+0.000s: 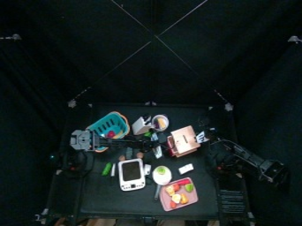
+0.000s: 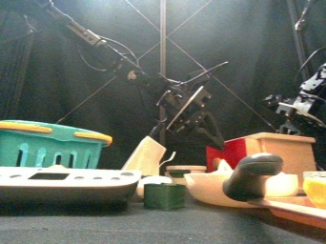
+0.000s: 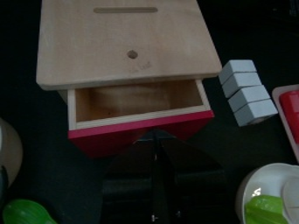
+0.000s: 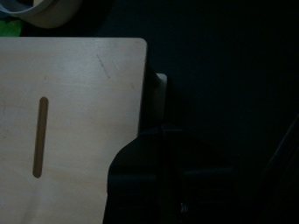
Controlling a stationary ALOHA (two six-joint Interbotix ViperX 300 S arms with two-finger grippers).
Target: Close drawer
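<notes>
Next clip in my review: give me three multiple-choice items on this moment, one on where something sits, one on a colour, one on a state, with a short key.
1. Seen from above, where is the drawer relative to the teal basket?
A. toward the right-hand arm's side of it
B. inside it
C. beyond it, toward the left-hand arm

2. What colour is the drawer's sliding front panel?
A. blue
B. red-pink
C. white

3. What state is the drawer in?
A. pushed fully shut
B. removed from its box
C. pulled partly out

Key: 1 A, the top view shows the basket nearer the left-hand arm and the drawer nearer the right-hand one. 2 B, the left wrist view shows a red-pink front under the pale wooden top. 3 C, that view looks down into the exposed compartment.
</notes>
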